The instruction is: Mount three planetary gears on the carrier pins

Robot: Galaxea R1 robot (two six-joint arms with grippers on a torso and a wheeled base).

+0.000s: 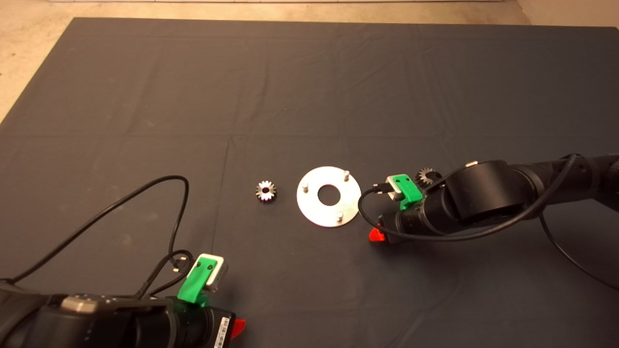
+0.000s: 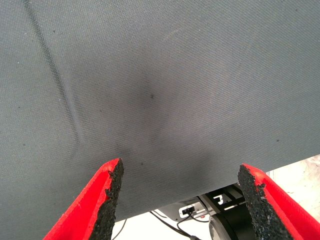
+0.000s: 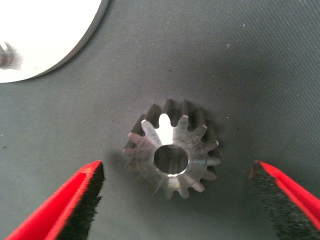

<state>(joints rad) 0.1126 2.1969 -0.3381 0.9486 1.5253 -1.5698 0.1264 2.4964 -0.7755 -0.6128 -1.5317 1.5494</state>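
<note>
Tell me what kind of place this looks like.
Probably a robotics lab test bench: a dark mat laid out as a workspace, a metal disc with carrier pins and loose planetary gears, and cabled arms, the right claw open over one gear.

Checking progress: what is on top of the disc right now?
Only its three bare carrier pins stand on the disc; no gear sits there. Nothing covers it.
</note>
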